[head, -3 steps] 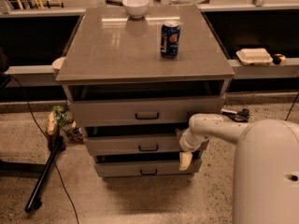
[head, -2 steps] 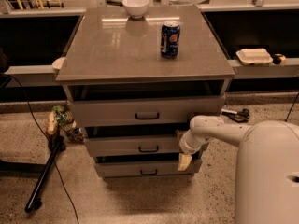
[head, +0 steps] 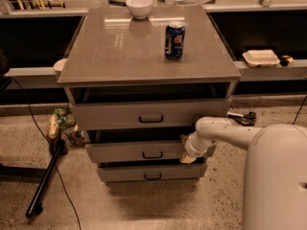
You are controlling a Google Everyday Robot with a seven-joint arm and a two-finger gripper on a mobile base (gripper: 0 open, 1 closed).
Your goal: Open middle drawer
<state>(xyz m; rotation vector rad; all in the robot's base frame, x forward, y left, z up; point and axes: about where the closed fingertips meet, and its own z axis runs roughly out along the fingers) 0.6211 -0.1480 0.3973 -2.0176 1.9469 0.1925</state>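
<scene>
The grey cabinet has three drawer fronts stacked under its top (head: pixel 120 56). The middle drawer (head: pixel 134 152) is the mid-sized grey front with a small dark bar handle (head: pixel 152 155). A dark gap shows above it. My gripper (head: pixel 188 156) is at the right end of the middle drawer's front, right of the handle, at the end of my white arm (head: pixel 225 134), which reaches in from the right. The wider top drawer (head: pixel 110 115) sits above it and the smallest drawer (head: pixel 124 173) below.
A blue soda can (head: pixel 174 40) and a white bowl (head: pixel 139 6) stand on the cabinet top. A black stand leg (head: pixel 45 181) and cable lie on the floor at left beside a small bag (head: pixel 62 121). A white container (head: pixel 260 57) rests on the right ledge.
My gripper has stayed at the right end of the middle drawer, with only a slight shift. The middle drawer has come out slightly.
</scene>
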